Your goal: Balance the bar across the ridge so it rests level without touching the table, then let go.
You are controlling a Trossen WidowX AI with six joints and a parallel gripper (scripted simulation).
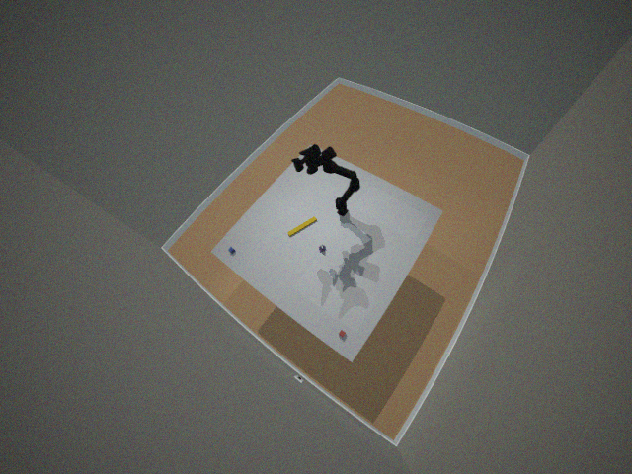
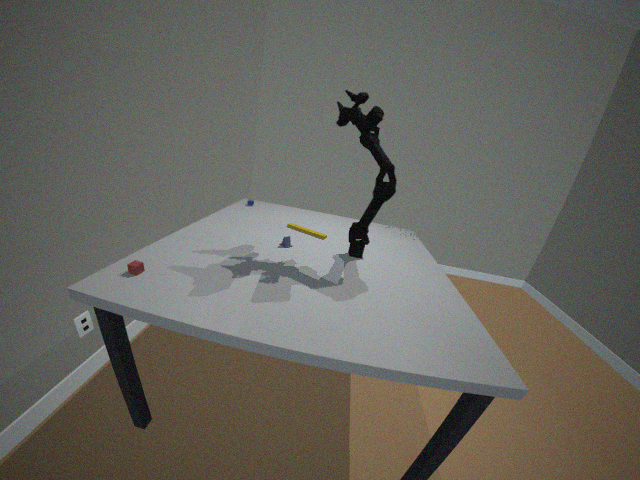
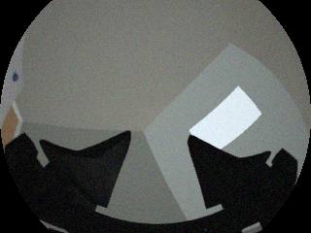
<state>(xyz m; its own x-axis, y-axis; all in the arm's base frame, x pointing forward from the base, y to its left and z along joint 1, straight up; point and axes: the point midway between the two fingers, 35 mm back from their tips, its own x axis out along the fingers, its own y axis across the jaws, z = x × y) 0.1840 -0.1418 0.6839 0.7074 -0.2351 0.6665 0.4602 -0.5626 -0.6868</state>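
Observation:
The yellow bar (image 1: 302, 226) (image 2: 307, 231) lies on the white table (image 1: 276, 280) (image 2: 413, 330). The small purple ridge (image 1: 322, 249) (image 2: 285, 242) stands on the table a short way from the bar, apart from it. It is wider at its foot than at its top; fine detail is too small to tell. My gripper (image 1: 296, 157) (image 2: 342, 97) (image 3: 159, 138) is open and empty, high above the table and far from both bar and ridge. The wrist view shows neither bar nor ridge.
A blue cube (image 1: 231, 250) (image 2: 250, 203) (image 3: 16, 77) sits near one table corner. A red cube (image 1: 342, 334) (image 2: 135, 267) sits near another corner. The arm's shadow falls across the table beside the ridge. Walls fill most of the wrist view.

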